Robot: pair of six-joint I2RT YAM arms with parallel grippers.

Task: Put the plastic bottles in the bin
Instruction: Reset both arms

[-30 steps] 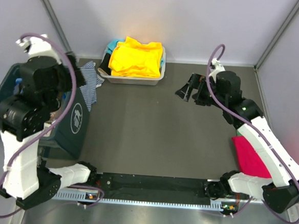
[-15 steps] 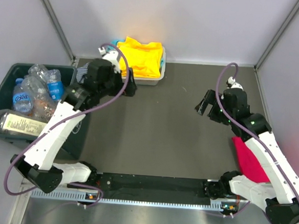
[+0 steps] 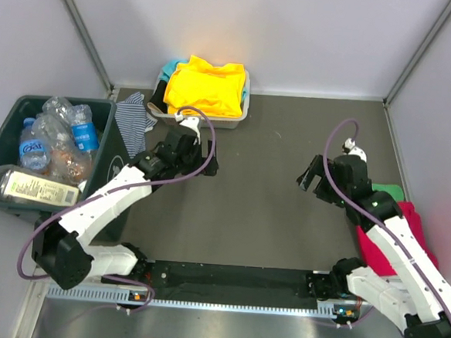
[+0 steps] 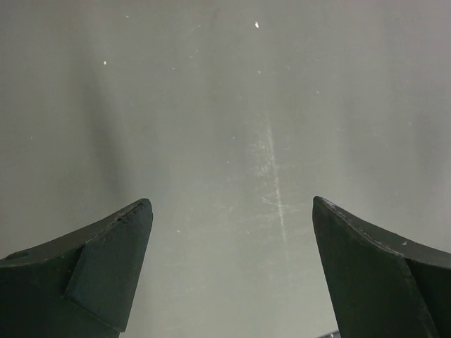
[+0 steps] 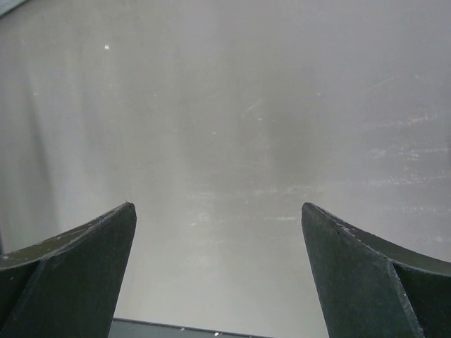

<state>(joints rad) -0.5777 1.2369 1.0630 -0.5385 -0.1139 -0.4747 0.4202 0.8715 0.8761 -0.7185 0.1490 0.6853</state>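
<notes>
green bin (image 3: 112, 149): stood at the left edge of the table (image 3: 245, 217).
plastic bottles (image 3: 53, 145): lay heaped inside the bin, clear and blue-labelled ones showing; 1 large clear bottle (image 3: 27, 187) lay across the near side.
left gripper (image 4: 231, 201): jaws spread wide with nothing between them, over bare table just near the white tray (image 3: 198, 121).
right gripper (image 5: 218, 205): jaws spread wide, holding nothing, over bare table right of centre.
table surface: dark grey and scuffed.
tray: sat at the far edge, filled with yellow cloth (image 3: 208, 86).
striped cloth (image 3: 132, 120): lay between bin and tray.
red cloth (image 3: 394, 243): lay at the right edge, touching a green cloth (image 3: 392, 194).
</notes>
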